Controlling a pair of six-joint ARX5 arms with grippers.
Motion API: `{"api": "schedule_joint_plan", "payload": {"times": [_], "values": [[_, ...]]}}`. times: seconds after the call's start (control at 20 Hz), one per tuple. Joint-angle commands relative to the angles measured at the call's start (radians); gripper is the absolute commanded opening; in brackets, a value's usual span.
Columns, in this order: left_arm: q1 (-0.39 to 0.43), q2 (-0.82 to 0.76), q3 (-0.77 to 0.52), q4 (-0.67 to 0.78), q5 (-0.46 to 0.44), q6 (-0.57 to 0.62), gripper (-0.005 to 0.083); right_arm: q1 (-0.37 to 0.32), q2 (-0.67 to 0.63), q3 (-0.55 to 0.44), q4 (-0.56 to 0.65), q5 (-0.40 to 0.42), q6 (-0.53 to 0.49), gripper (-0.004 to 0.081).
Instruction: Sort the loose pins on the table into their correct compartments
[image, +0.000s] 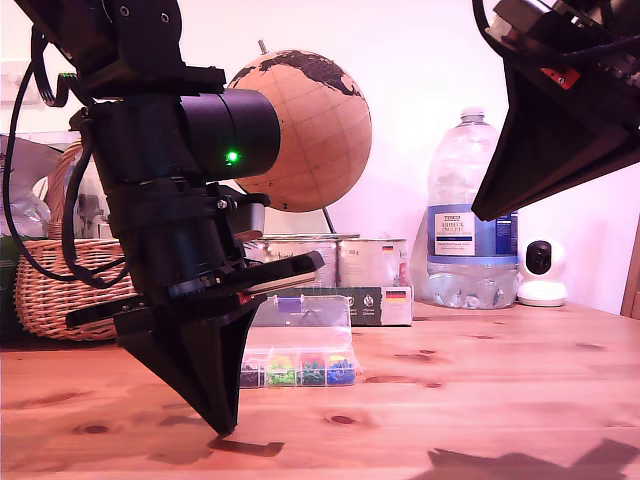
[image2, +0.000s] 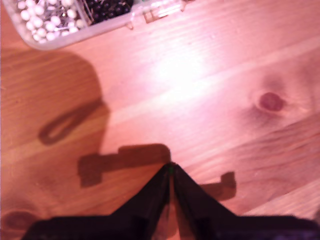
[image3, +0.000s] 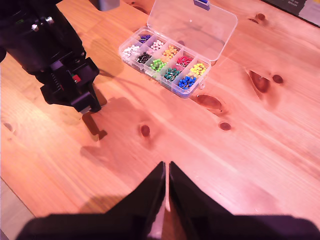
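Note:
My first gripper (image: 225, 425) (image2: 171, 167) reaches down at the exterior view's left, its shut tips at the pine table (image: 480, 400). A tiny green speck, the green pin (image2: 171, 170), sits pinched between those tips. The second wrist view shows that arm too, with my first gripper (image3: 92, 107) just short of the clear organiser box (image3: 165, 65). The box stands open with its lid (image3: 192, 25) laid back. Its white and dark compartments (image2: 55, 22) lie close ahead of my first gripper. My second gripper (image3: 166, 167) (image: 480, 212) hangs high at the exterior view's upper right, jaws together and empty. Red pins are visible in the box.
Behind the organiser box (image: 300, 365) stand a wicker basket (image: 60, 290), a cork globe (image: 310, 130), tins (image: 370, 265), a water bottle (image: 470, 220) and a small white camera (image: 542, 272). The table's edge (image3: 10, 210) shows in the second wrist view.

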Motion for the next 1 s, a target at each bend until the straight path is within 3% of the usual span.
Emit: {"api": "schedule_joint_plan", "payload": {"times": [0.0,0.95], "values": [[-0.002,0.037,-0.005,0.0,0.002,0.01,-0.0019,0.005,-0.001,-0.011,0.011,-0.001,0.002,-0.0012],[-0.002,0.024,0.142,-0.081,-0.008,0.106,-0.0019,0.005,-0.001,-0.011,0.011,-0.001,0.001,-0.0012]]}}
